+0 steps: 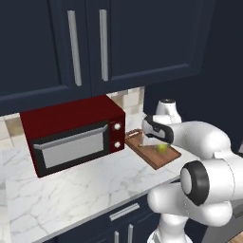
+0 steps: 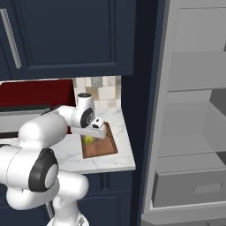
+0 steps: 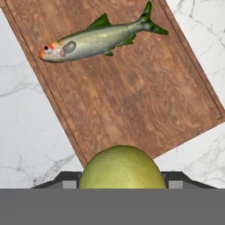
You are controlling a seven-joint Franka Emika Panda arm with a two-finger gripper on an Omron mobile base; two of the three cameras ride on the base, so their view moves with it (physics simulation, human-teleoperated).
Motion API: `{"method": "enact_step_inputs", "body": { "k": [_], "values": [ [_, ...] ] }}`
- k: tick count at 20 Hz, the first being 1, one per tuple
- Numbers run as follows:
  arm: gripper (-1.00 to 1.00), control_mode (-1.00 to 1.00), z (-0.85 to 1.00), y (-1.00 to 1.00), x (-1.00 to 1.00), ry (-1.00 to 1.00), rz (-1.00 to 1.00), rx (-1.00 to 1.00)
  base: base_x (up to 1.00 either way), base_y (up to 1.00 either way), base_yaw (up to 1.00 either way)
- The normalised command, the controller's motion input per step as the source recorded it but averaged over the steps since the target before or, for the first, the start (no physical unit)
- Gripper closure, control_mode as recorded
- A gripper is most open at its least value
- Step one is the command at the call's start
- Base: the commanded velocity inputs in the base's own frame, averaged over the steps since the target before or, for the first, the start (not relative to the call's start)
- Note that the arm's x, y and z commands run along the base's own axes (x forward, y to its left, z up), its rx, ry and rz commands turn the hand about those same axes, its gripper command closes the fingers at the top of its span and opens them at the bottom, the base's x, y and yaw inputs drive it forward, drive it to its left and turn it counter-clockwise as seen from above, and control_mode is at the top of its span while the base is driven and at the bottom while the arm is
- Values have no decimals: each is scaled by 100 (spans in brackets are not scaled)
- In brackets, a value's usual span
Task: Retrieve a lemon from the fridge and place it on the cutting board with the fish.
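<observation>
In the hand view my gripper point(image 3: 122, 183) is shut on the yellow-green lemon point(image 3: 122, 169), which bulges up between the two dark fingertips point(image 3: 66, 181). Beyond it lies the brown cutting board point(image 3: 132, 96) on the marble counter, with the silvery-green fish point(image 3: 94, 40) on its far part. From the left base view the lemon point(image 1: 162, 148) hangs in the gripper point(image 1: 160, 144) just over the cutting board point(image 1: 159, 160). The right base view has the lemon point(image 2: 89, 139) over the near-left part of the cutting board point(image 2: 103, 149). The fridge point(image 2: 194, 132) stands open at the right.
A dark red microwave point(image 1: 73, 135) sits on the marble counter point(image 1: 85, 185) left of the board. Navy cabinets point(image 1: 95, 42) hang above it. The counter ends at a navy panel point(image 2: 141, 110) beside the fridge. My white arm point(image 1: 209, 161) crosses the lower left of the right base view.
</observation>
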Motion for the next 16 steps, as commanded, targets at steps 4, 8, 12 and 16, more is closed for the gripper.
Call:
{"method": "enact_step_inputs", "body": {
  "k": [4, 8, 12, 16],
  "values": [
    [100, -100, -43, 0, 0, -11, 0, 0, 0, 0, 0],
    [100, -100, -47, 0, 0, -9, 0, 0, 0, 0, 0],
    [100, -100, -43, 0, 0, -13, 0, 0, 0, 0, 0],
    [100, -100, -10, 0, 17, -4, 0, 0, 0, 0, 0]
  ]
}}
